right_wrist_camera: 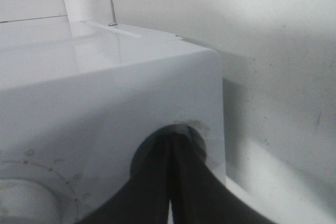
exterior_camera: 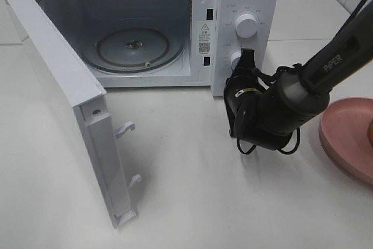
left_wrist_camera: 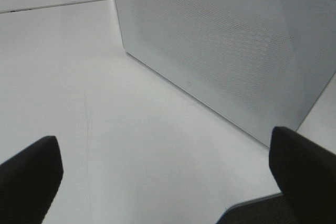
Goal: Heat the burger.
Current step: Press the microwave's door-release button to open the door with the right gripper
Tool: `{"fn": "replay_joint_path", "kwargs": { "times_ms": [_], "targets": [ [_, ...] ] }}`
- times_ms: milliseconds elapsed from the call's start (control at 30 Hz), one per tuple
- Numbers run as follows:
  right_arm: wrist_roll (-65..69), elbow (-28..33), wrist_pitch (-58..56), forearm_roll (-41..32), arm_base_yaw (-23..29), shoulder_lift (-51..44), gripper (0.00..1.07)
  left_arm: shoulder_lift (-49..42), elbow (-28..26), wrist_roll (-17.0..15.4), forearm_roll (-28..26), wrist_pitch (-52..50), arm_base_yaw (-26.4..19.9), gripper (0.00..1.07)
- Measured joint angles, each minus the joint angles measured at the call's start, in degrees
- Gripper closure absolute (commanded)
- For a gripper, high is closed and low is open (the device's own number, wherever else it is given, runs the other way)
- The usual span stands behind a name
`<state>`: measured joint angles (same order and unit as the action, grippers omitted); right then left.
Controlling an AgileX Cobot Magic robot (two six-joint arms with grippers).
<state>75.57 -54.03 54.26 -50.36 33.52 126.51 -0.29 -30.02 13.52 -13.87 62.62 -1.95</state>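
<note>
Burger (exterior_camera: 370, 133) well apart from R jaws (shut).

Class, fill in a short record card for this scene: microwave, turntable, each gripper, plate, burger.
microwave: white, its door swung wide open
turntable: bare, nothing on it
right gripper: shut, tips at the lower knob
left gripper: open, empty, facing the door's outer side
pink plate: right of the microwave, partly out of frame
burger: not in the microwave; only a brown sliver at the picture's edge over the plate
</note>
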Motion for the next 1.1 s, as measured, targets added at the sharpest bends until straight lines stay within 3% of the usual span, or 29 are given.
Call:
{"fn": "replay_joint_path", "kwargs": {
  "times_ms": [500,1100],
  "targets": [
    [-1.03,-1.03,1.38,-5.96,2.69,0.17,1.06,0.00,0.00,0.00,0.00,0.00,0.00,0.07],
    [-3.32,5.44,0.34,-2.64,4.53,-3.67,1.06,0.00,0.00,0.00,0.00,0.00,0.00,0.07]
  ]
}}
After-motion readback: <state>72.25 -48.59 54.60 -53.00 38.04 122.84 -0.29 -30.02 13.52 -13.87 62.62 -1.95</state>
